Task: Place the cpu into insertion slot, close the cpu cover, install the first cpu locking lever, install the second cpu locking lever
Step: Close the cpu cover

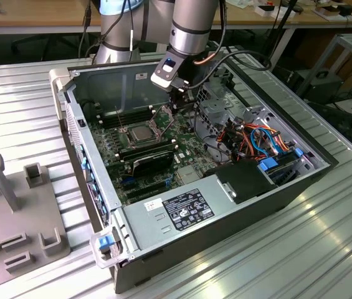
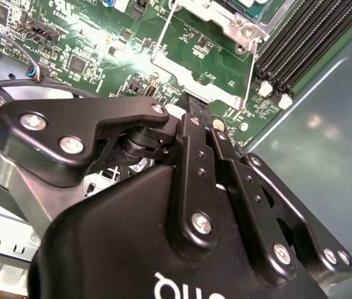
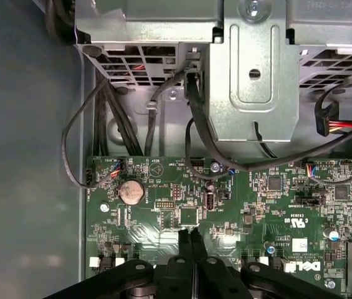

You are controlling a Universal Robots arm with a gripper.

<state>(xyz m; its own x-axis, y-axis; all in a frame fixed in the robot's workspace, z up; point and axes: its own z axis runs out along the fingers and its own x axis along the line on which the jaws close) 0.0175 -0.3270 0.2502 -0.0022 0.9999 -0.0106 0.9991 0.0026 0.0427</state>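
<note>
Hanging inside the open computer case, the gripper is low over the motherboard, just to the exterior view's right of the insertion slot. In both wrist views its two black fingers are pressed one against the other, and I see nothing held between them. The cpu lies flat inside the insertion slot, with its silver top up. The cpu cover is not down on it: it stands raised at the side of the slot that is nearest to the gripper. In the second wrist view the fingertips are just beside the free edge of this cover; whether they touch it, I cannot tell. A thin locking lever stands up at the other side of the slot. Long black memory slots lie next to the socket. A round coin battery sits on the board. The case rests on a ribbed metal table.
</note>
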